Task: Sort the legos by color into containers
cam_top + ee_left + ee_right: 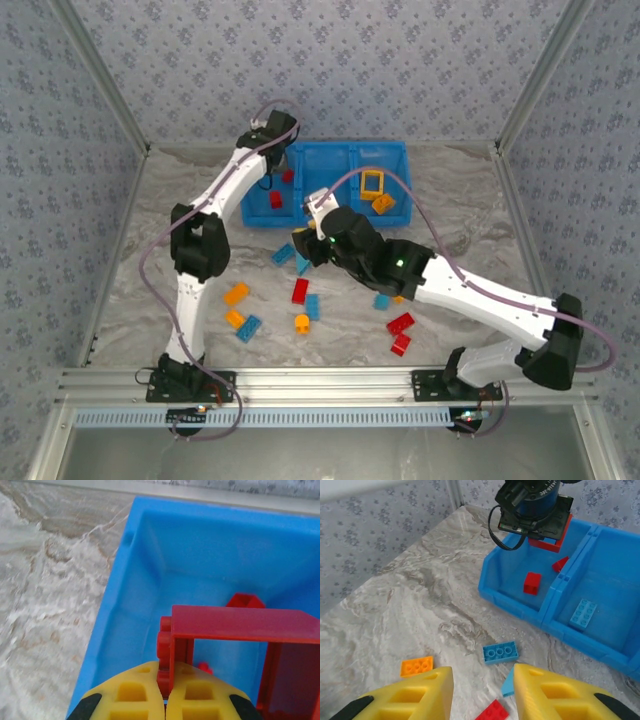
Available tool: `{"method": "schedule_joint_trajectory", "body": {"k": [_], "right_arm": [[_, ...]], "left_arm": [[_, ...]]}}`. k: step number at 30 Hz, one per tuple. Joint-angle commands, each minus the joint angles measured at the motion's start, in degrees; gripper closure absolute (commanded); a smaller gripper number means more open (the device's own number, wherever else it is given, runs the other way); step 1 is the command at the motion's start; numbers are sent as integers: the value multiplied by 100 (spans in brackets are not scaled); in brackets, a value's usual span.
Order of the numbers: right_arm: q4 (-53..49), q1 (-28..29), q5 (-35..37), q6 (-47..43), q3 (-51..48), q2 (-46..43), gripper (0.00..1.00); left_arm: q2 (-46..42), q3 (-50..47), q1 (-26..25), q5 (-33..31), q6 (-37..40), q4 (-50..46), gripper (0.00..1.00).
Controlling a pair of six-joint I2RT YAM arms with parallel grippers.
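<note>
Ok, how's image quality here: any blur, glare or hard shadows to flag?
Top external: even, diffuse light, soft shadows, no glare. Left wrist: soft throughout; the red frame held by the left gripper and the marble table look smeared. Right wrist: crisp at mid-distance, studs on the light blue brick readable; the right gripper, close to the lens, is slightly soft.

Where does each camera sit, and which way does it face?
Top external: above and behind, looking down on the table; left arm and right arm show.
Left wrist: over the tray, looking into its left compartment; left gripper shut on the red frame.
Right wrist: low over the table, facing the tray; right gripper open.
Shared: both wrist views show the red frame.
</note>
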Motion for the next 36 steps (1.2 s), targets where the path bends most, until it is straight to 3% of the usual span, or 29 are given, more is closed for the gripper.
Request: {"method": "schedule_joint_trajectory", "body": {"k": [1,25,32,36], "right_arm": [[307,-97,135,-86,351,187,61],[143,-310,-106,336,-133,-280,60],[141,-330,-148,380,-189,-319,60],[130,-335,-176,373,-185,-351,60]], "left_arm": [[324,537,65,-317,285,-290,100],[1420,1035,107,-639,588,-397,99],[1419,1216,98,-572,663,-647,77],[1253,1217,54,-661,692,-684,72]]}}
